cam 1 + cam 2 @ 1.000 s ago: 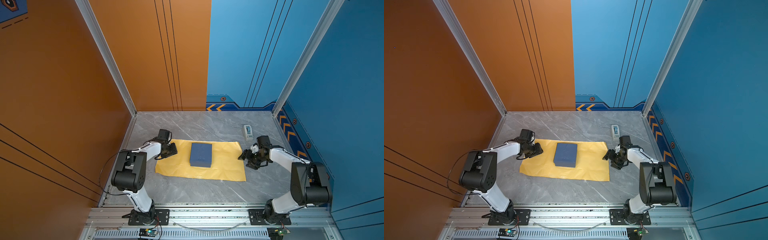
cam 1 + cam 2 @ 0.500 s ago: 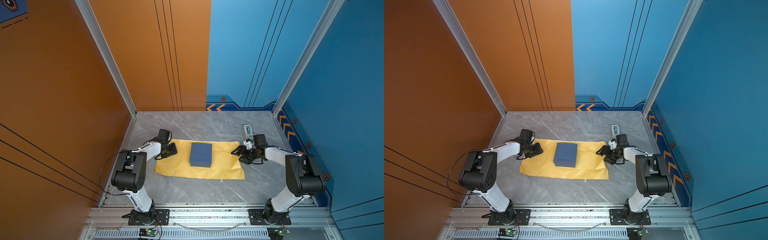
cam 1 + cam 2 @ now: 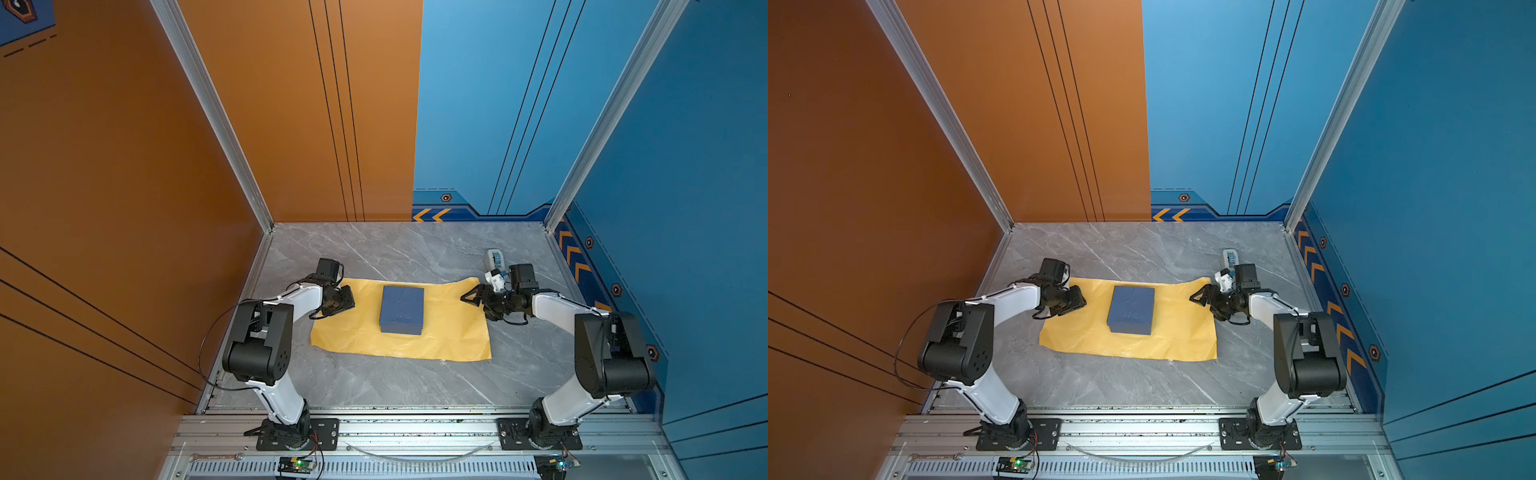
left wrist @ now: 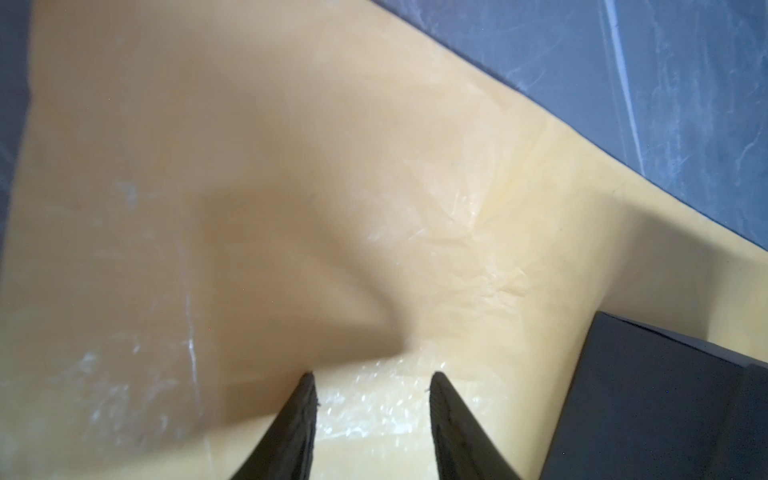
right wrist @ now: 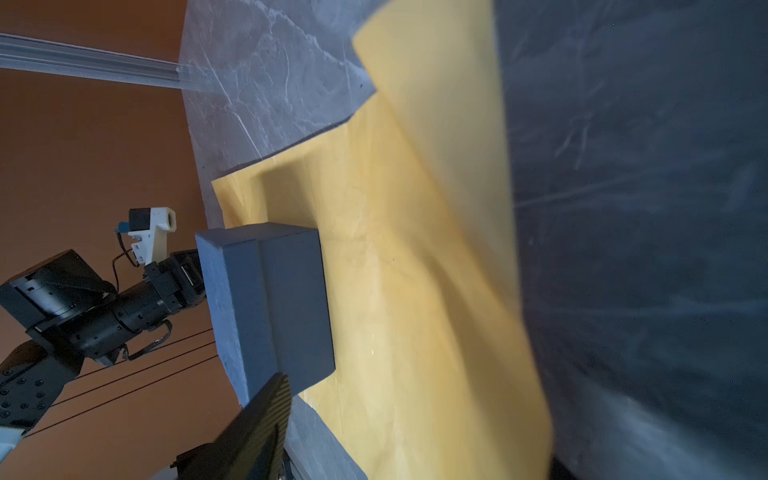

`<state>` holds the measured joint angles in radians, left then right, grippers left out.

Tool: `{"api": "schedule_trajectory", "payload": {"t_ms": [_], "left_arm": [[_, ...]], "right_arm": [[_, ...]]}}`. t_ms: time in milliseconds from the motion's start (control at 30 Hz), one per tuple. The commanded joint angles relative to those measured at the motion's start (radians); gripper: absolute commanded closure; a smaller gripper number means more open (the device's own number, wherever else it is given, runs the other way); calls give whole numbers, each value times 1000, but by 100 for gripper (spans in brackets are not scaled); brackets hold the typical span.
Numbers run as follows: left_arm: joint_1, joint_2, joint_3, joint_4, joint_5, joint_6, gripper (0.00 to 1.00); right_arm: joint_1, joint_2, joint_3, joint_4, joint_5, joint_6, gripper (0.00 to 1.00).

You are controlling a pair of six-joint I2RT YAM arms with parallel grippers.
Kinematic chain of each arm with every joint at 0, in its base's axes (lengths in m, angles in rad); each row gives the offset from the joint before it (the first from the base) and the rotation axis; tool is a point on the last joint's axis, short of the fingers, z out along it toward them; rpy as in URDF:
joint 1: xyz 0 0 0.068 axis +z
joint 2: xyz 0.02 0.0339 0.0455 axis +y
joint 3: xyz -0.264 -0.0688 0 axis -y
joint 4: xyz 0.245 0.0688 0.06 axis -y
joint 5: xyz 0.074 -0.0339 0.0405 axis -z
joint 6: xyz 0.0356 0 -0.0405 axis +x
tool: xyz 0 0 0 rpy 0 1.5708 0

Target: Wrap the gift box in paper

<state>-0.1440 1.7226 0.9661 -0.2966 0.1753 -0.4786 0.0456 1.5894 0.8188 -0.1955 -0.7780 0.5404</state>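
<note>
While the box sits flat on the paper, unwrapped | step: gripping edges | left gripper half open over left edge, apparently empty | right gripper wide open at far right corner, nothing held — next: pinch, fold over box.

Both top views are bright, evenly lit and sharp, though straight wall lines splay outward toward the upper corners. The gift box casts a soft shadow behind it onto the paper. In the left wrist view the paper's creases are plainly visible; a broad dark shadow spreads ahead of the left gripper, with white glints between its jaws. The right wrist view is dimmer, its table smeared, probably by motion blur.
</note>
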Motion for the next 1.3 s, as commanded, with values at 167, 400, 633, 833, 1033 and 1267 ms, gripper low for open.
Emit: {"api": "schedule_trajectory", "payload": {"t_ms": [167,400,633,833,1033,1267], "left_arm": [[-3,23,-1,-52,-15,11,54],[-8,17,5,-57,-14,10,54],[-25,-45,46,-77,-6,-7,50],[-49,-126,57,-80,27,-36,47],[-108,-175,19,49,185,-95,46],[-186,-157,-65,343,320,-236,46]], "right_arm": [[-22,-120,-58,-178,113,-49,45],[-18,-117,-54,-187,130,-56,67],[-17,-159,26,-233,148,-54,93],[21,-172,145,-292,143,-56,100],[98,-150,256,-314,149,-54,100],[209,-104,343,-289,151,-3,100]]}}
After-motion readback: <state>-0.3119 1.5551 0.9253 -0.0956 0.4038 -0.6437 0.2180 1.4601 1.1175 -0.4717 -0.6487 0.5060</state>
